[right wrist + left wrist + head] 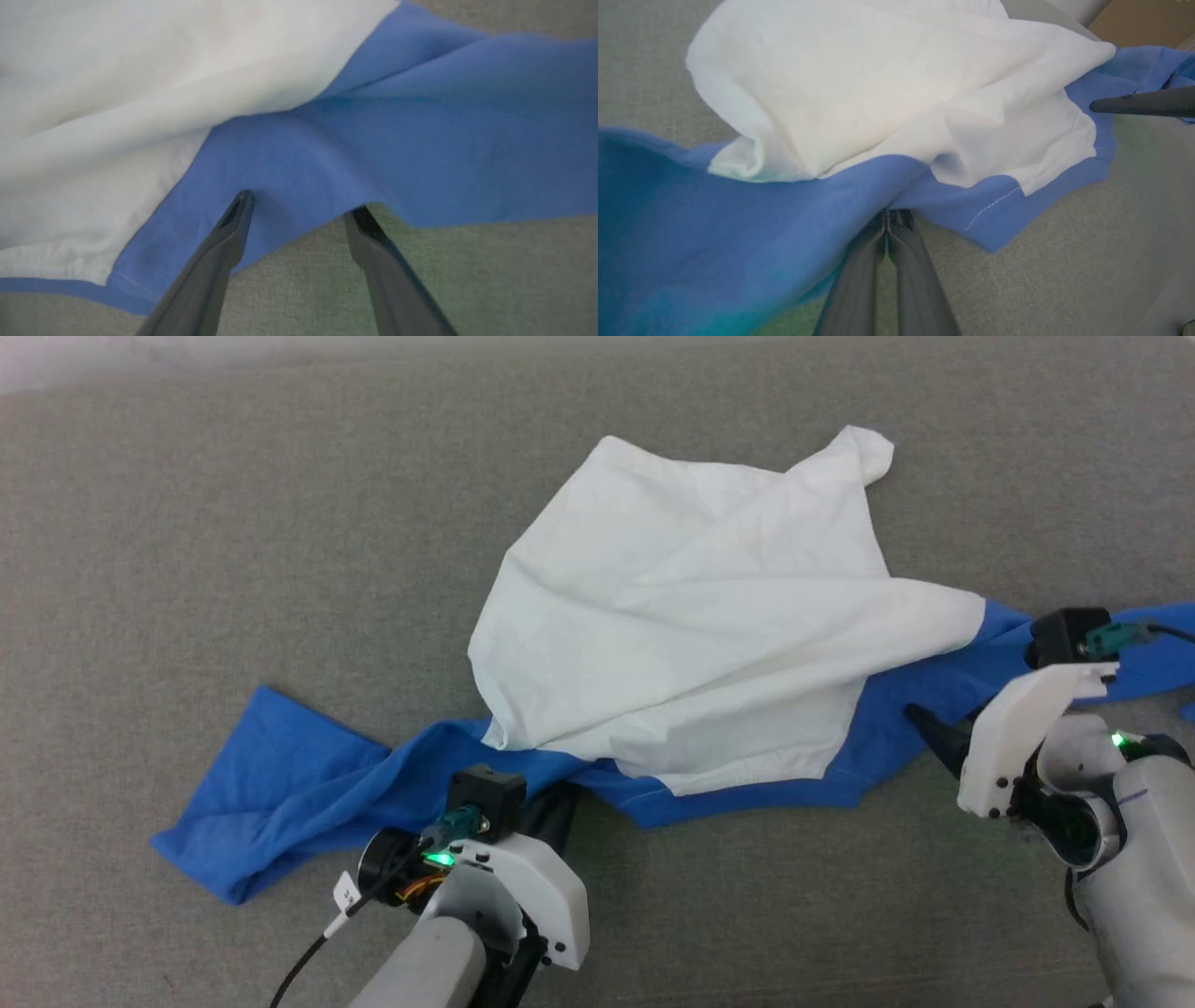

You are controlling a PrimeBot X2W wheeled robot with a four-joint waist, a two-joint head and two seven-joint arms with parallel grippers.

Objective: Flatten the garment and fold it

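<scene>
Nearest the head camera is the pale left forearm, ending in the left gripper [553,812], whose two dark fingers are pressed together with a bunched fold of the garment [691,616] nipped between their tips. In the left wrist view the same left gripper [889,218] has royal-blue cloth puckering straight into the closed tips. That pinch sits on the blue band [747,795], on its near edge, just below the point where the white body [653,579] hangs over it. From there the band runs leftward into a crumpled blue sleeve [271,784] lying flat on the grey cloth surface [187,523], and rightward under the white part toward the other arm. The right gripper [934,733] stands at the band's right end with its fingers spread wide and nothing held. In the right wrist view the right gripper [301,205] has one tip lying over the blue cloth and the other right at the cloth's near edge; whether that tip is under the hem cannot be told. The white body rises away from both grippers in loose, creased folds, with a peak at the far right, and the whole garment lies unfolded across the middle of the surface.
</scene>
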